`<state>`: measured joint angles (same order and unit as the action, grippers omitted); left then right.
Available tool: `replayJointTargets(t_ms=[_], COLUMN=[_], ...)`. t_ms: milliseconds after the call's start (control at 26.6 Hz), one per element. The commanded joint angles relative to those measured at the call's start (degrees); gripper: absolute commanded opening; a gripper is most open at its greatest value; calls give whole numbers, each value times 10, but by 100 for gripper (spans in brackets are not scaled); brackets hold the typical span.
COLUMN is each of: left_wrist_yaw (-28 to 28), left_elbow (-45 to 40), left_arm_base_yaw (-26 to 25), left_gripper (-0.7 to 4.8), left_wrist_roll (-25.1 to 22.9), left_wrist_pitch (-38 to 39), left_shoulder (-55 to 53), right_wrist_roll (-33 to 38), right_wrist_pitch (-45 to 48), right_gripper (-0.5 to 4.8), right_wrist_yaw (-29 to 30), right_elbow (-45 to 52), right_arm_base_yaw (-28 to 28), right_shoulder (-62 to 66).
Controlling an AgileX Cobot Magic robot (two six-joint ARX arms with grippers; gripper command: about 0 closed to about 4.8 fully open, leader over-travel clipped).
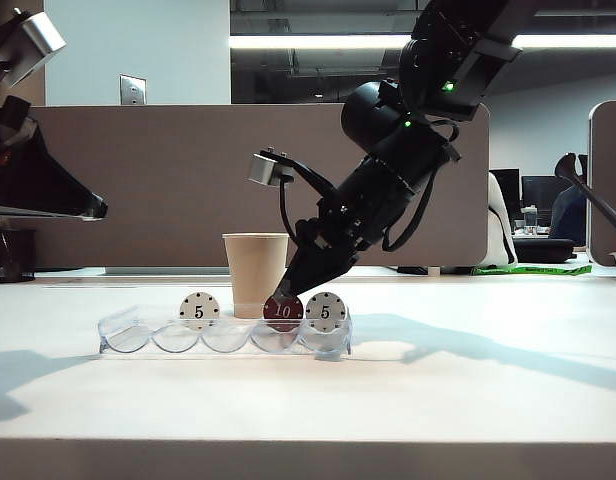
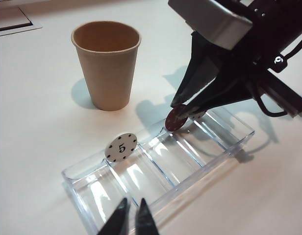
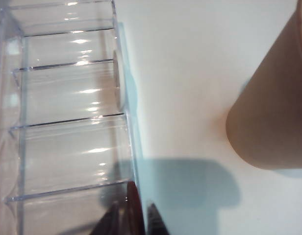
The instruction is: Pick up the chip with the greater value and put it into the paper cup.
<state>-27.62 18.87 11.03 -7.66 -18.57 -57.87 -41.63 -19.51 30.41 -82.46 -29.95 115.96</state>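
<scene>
The right hand holds its part-open fingers around the small round dark red chip marked "10", standing on edge in the clear plastic scalloped tray on the white surface. If gripped only near its rim, the chip could slip or drag the tray upward. The tan paper cup waits just behind. The left hand, nearly closed and empty, hovers apart.
</scene>
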Motion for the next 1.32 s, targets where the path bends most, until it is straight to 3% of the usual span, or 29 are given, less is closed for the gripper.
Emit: replayJointTargets(t_ms=[38, 113, 338, 451, 1128, 1316], left_wrist_yaw=[0, 0, -1, -1, -1, -1], left_elbow=[3, 3, 3, 3, 3, 3], left_arm_base_yaw=[0, 0, 0, 0, 0, 0], left_gripper=[27, 27, 27, 27, 27, 27], left_wrist_roll=[2, 2, 2, 2, 2, 2], left_wrist_pitch=[-3, -3, -3, -3, -3, -3], left_shoulder=[1, 1, 1, 1, 1, 1], right_wrist_roll=[1, 1, 1, 1, 1, 43], right_wrist_pitch=[0, 1, 1, 0, 5, 67], right_gripper=[71, 49, 48, 8, -1, -1], right_wrist_yaw=[2, 2, 2, 2, 6, 30], right_elbow=[-2, -2, -2, -2, -2, -2], right_arm_base_yaw=[0, 0, 0, 0, 0, 0], right_shoulder=[-3, -3, -3, -3, -59, -99])
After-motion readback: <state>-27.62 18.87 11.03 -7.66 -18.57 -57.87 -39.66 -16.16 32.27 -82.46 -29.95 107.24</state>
